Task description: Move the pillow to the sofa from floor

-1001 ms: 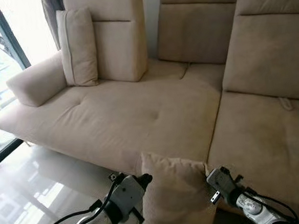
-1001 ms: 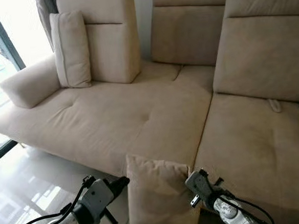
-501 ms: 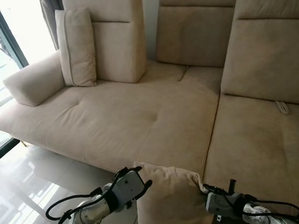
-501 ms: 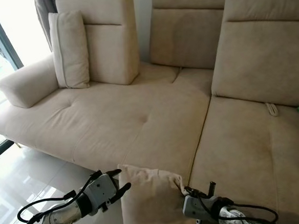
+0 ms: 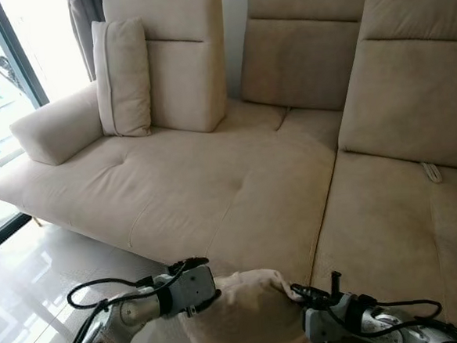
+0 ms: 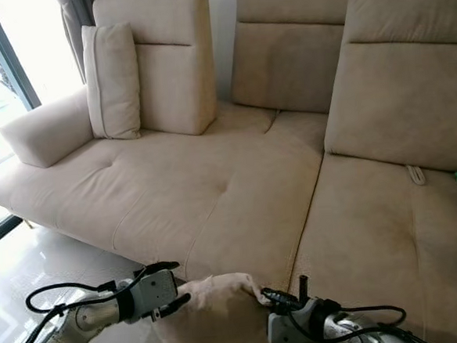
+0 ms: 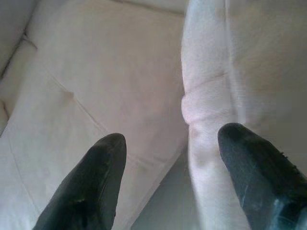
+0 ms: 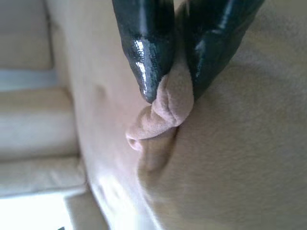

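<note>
Sinking lower since a moment ago, the beige pillow [image 5: 246, 315] is bunching below the sofa [image 5: 238, 194] edge; right gripper [image 8: 169, 91] is pinching its corner; left gripper [image 7: 168, 158] is gaping beside it.

Bright daylight pouring in from the window [image 5: 3, 85], blown out white. Glare across the glossy floor [image 5: 39, 271]. Head views sharp; wrist views soft, close fingers [image 7: 86, 187] blurred.

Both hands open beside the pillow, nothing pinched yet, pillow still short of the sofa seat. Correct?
Not quite. The right hand is shut on a fold of the pillow, as the right wrist view shows. The left hand is open beside the pillow, which is still short of the sofa seat.
</note>
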You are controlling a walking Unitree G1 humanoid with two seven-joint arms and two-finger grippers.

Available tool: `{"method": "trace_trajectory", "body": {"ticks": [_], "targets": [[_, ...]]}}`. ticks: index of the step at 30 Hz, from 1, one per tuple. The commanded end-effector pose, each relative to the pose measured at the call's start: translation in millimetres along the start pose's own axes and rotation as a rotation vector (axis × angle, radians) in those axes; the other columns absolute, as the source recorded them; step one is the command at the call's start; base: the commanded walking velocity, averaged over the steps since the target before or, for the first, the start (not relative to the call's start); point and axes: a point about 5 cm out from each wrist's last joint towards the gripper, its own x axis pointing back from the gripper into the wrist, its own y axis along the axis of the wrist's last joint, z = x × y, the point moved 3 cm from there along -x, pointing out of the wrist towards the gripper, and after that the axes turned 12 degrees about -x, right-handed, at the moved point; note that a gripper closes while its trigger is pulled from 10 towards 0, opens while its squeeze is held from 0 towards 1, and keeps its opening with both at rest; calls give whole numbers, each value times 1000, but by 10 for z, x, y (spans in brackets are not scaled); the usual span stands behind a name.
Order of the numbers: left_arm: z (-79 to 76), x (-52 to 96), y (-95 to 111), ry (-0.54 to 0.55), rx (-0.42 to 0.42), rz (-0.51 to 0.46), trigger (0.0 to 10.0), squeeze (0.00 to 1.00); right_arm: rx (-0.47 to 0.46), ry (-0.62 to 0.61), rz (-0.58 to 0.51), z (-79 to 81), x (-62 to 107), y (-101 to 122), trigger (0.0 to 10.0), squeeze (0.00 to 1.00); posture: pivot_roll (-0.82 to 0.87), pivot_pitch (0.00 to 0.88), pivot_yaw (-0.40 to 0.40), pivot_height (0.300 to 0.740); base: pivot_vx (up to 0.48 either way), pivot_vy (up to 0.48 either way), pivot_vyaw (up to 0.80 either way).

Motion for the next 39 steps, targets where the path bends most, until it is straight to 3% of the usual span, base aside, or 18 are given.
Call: {"method": "trace_trajectory", "body": {"ticks": [1, 11, 20, 23, 34, 39], "targets": [[-103, 36, -152, -70, -38, 65, 10000, 0, 24, -20, -48, -55, -16, 84, 0, 0, 86, 0, 12, 573, 0, 0, 0], [-164, 89, -253, -173, -18, 84, 10000, 0, 26, -72, -29, -108, -42, 64, 0, 0, 68, 0, 2, 573, 0, 0, 0], [-45, 81, -219, -198, -13, 55, 10000, 0, 44, -73, 1, -97, -25, 30, 0, 0, 49, 0, 3, 573, 0, 0, 0], [-99, 109, -281, -255, -43, 73, 10000, 0, 47, -78, -7, -92, -25, 54, 0, 0, 41, 0, 6, 573, 0, 0, 0], [-125, 294, -355, -417, -2, 76, 10000, 0, 56, -92, 29, -92, 8, -7, 0, 0, 29, 0, 12, 573, 0, 0, 0], [-145, 324, -381, -442, 3, 78, 10000, 0, 57, -85, 32, -67, 12, -9, 0, 0, 31, 0, 12, 573, 0, 0, 0]]}}
